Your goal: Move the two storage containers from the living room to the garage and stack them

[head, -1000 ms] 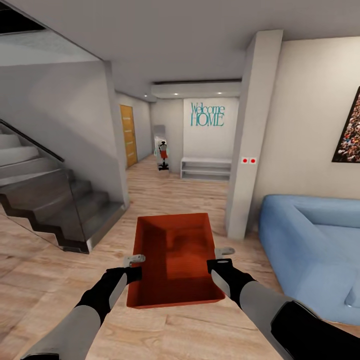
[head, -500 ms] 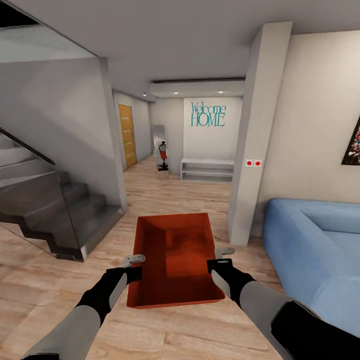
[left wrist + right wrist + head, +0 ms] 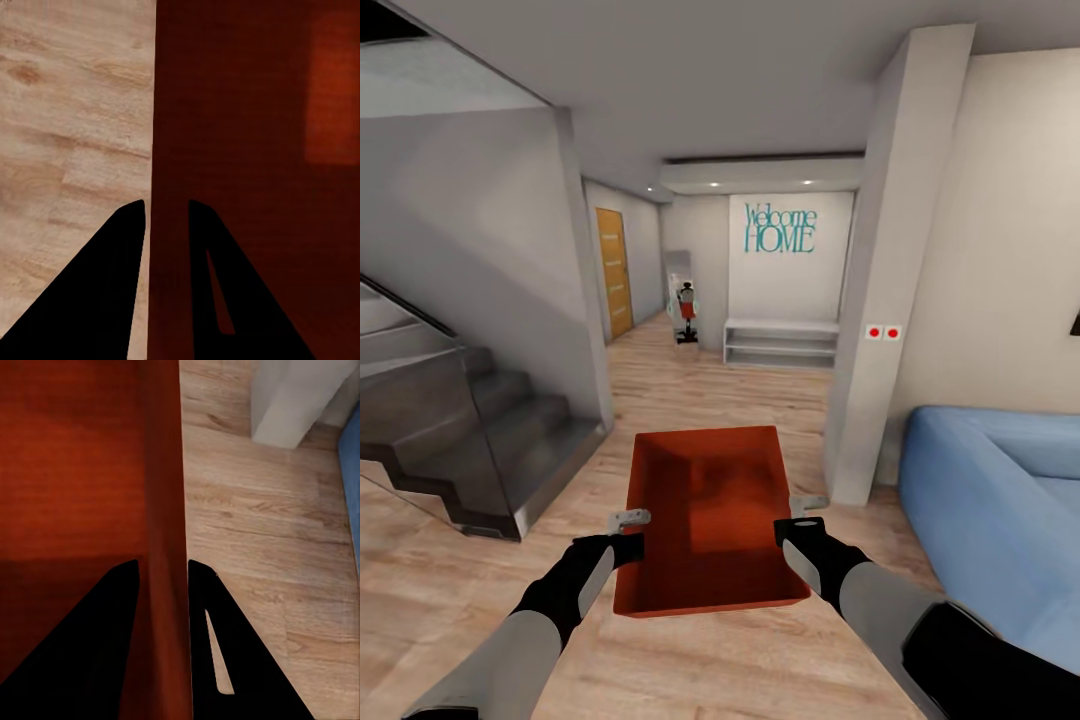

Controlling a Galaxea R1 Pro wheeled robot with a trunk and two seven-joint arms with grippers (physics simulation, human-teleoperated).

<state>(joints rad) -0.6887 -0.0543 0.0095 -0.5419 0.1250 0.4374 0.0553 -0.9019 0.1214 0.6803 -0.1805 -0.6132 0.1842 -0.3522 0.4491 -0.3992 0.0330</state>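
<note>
Carrying an orange-red storage container (image 3: 705,520) clear of the light wood-plank floor (image 3: 690,390), the robot faces a hallway in the living room. The left gripper (image 3: 630,530) pinches the bin's left long wall and the right gripper (image 3: 800,512) pinches its right long wall. In the left wrist view the black fingers (image 3: 112,285) straddle the thin wall, one outside and one inside; the right wrist view shows its fingers (image 3: 225,645) gripping the same way. The bin is rectangular and open-topped, with low straight walls and a flat, smooth matte bottom. It is held level between the arms, long axis pointing straight ahead toward the hallway. To the left, dark grey stairs (image 3: 490,440) rise behind a glass panel. A white square pillar (image 3: 890,270) stands to the right, beside a blue upholstered sofa (image 3: 1000,500). Teal "Welcome HOME" lettering (image 3: 780,228) marks the far wall above a low white shelf (image 3: 780,342).
</note>
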